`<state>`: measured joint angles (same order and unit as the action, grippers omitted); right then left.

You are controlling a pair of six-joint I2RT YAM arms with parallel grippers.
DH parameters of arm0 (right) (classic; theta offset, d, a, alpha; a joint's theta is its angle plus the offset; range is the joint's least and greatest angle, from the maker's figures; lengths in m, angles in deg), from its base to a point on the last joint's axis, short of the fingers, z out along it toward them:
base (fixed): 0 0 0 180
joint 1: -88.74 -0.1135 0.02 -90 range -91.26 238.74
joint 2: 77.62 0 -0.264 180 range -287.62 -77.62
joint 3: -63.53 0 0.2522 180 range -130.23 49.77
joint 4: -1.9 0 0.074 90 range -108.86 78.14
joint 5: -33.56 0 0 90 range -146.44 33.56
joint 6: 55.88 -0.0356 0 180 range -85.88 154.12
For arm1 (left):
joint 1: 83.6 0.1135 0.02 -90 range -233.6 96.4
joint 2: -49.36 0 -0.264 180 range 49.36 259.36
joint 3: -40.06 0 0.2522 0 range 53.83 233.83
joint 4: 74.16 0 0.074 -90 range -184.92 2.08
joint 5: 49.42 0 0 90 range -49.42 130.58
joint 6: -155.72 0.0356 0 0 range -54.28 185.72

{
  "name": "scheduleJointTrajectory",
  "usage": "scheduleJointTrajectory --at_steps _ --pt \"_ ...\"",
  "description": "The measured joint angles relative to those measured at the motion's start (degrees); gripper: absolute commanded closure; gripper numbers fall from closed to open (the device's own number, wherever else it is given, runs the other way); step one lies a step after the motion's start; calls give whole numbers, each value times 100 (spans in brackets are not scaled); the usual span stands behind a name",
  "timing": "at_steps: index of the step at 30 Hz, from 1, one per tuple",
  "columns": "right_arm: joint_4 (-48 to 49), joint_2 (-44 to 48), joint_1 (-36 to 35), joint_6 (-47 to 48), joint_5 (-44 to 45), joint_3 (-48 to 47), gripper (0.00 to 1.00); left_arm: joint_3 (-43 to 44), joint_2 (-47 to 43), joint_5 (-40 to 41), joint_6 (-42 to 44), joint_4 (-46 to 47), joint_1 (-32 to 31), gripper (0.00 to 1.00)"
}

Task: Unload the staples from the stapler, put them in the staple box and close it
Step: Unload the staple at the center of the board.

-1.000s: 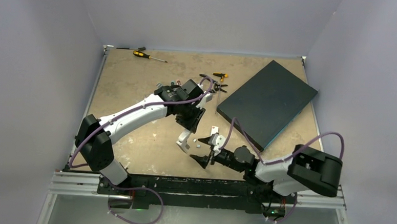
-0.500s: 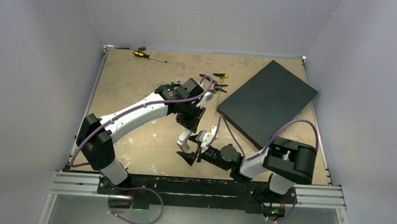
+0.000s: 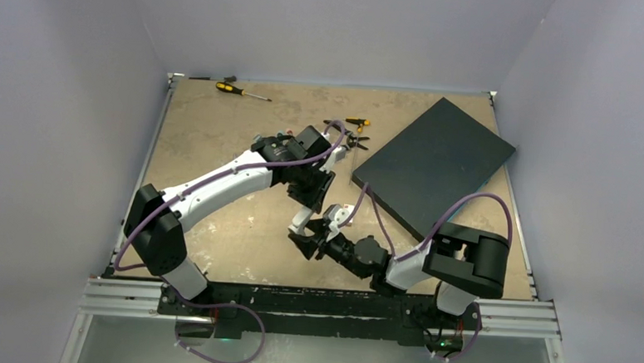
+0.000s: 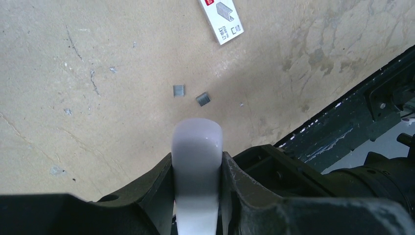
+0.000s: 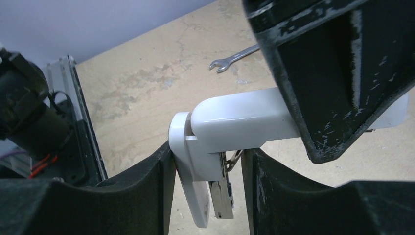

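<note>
My left gripper (image 3: 308,201) is shut on the white stapler (image 3: 299,224) and holds it above the table; its white body shows between my fingers in the left wrist view (image 4: 196,147). The stapler (image 5: 235,122) is hinged open, with its base and metal magazine (image 5: 220,196) hanging down. My right gripper (image 5: 208,161) is open, one jaw on each side of the hinge end; the left jaw looks against the base, the right stands apart. Two small grey staples (image 4: 178,90) lie on the table below, the second one (image 4: 203,99) beside the first.
A white staple box (image 4: 222,19) lies near the staples. A large black board (image 3: 432,166) lies at the right. Yellow-handled pliers (image 3: 350,131) and a screwdriver (image 3: 240,90) lie at the back. A wrench (image 5: 235,58) lies beyond the stapler.
My right gripper has moved left and forward to the stapler, and its jaws now straddle the hinge end. My left gripper has held the stapler nearly still.
</note>
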<state>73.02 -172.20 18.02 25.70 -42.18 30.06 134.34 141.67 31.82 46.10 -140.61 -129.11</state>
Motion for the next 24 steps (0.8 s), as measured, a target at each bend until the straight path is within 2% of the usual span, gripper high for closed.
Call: scheduleJointTrajectory --at_steps 3,9,12,14,16,24 --pt "55 4 -13 -479 238 0 85 -133 -50 13 -46 238 0 100" --pt "177 4 -50 -1659 715 87 81 -577 -310 55 -254 953 4 100" --pt "243 -11 -52 -2299 940 142 87 -715 -409 96 -356 1259 9 100" --pt "365 -55 -52 -2662 1060 146 95 -787 -422 122 -407 1412 11 100" --pt "450 -111 -52 -2931 1139 151 100 -852 -422 151 -472 1532 11 100" --pt "629 -280 -48 -3362 1213 173 100 -929 -420 192 -507 1696 11 100"
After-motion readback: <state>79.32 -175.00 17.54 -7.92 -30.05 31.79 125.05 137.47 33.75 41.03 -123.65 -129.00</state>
